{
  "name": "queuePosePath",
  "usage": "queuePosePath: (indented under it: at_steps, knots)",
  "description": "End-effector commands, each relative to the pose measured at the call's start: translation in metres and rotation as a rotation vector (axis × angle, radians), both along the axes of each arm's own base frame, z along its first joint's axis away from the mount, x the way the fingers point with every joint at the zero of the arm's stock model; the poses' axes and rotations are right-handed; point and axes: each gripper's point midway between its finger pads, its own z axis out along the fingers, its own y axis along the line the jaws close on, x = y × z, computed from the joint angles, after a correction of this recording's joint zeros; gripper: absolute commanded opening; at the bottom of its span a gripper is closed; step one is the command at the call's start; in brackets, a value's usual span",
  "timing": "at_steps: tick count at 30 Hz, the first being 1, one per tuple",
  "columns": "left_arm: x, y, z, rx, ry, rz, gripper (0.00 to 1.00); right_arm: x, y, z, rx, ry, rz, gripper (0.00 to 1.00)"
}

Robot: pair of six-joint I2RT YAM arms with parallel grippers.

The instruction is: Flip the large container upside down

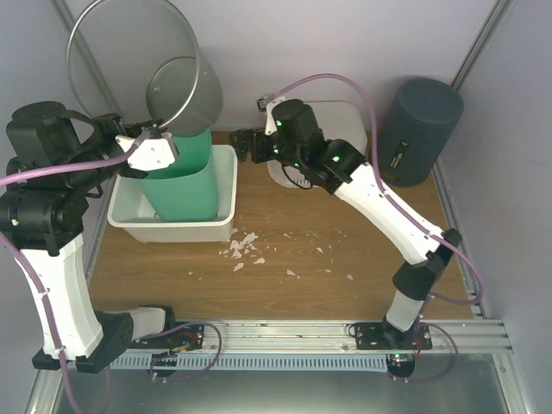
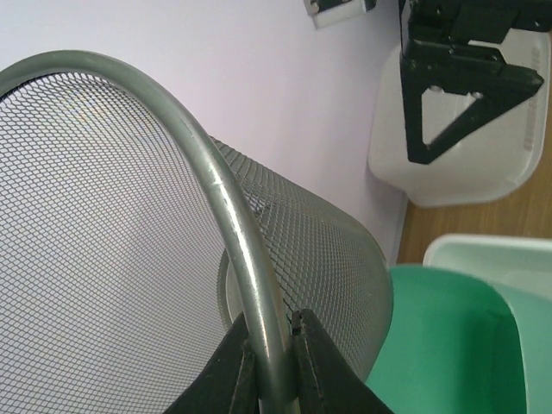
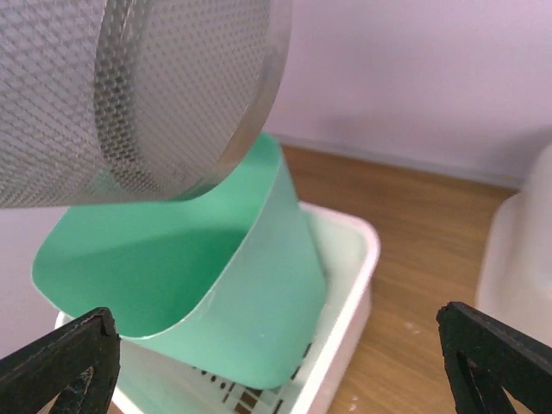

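The large container is a grey wire-mesh bin [image 1: 177, 78], held in the air and tilted, its open rim toward the camera and its base pointing down. My left gripper [image 1: 153, 142] is shut on its metal rim [image 2: 259, 328], one finger on each side. The bin hangs over a green plastic container [image 1: 181, 177] that stands in a white basket [image 1: 226, 207]. In the right wrist view the bin's base [image 3: 172, 95] is just above the green container [image 3: 216, 285]. My right gripper [image 1: 244, 142] is open and empty, right of the bin.
A dark grey cylinder [image 1: 418, 129] stands at the back right. An upside-down white basket sits at the back behind my right arm. White crumbs [image 1: 246, 250] lie scattered on the wooden table in front of the basket.
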Motion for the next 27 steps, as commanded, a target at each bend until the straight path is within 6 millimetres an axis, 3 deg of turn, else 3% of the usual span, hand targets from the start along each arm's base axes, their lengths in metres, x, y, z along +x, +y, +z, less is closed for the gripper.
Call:
queuePosePath:
  at_steps: [1, 4, 7, 13, 22, 27]
  knots:
    - [-0.010, -0.025, 0.070, -0.101, -0.261, -0.156, 0.00, 0.003, -0.071, 0.035, -0.066, -0.075, -0.190, 1.00]
    - [-0.009, -0.038, 0.069, -0.156, -0.239, -0.250, 0.00, 0.000, -0.127, 0.048, -0.089, -0.099, -0.361, 1.00]
    - [-0.002, -0.049, 0.074, -0.219, -0.222, -0.324, 0.00, -0.017, -0.177, 0.069, -0.078, -0.142, -0.496, 1.00]
    - [-0.006, -0.074, 0.082, -0.442, -0.040, -0.541, 0.00, -0.055, -0.254, 0.094, -0.015, -0.181, -0.679, 1.00]
    - [-0.046, -0.110, 0.074, -0.687, 0.416, -0.915, 0.00, -0.077, -0.273, 0.062, -0.042, -0.058, -0.705, 0.98]
    - [-0.044, -0.137, 0.054, -0.748, 0.639, -0.973, 0.00, -0.097, -0.287, 0.072, 0.038, -0.021, -0.724, 0.97]
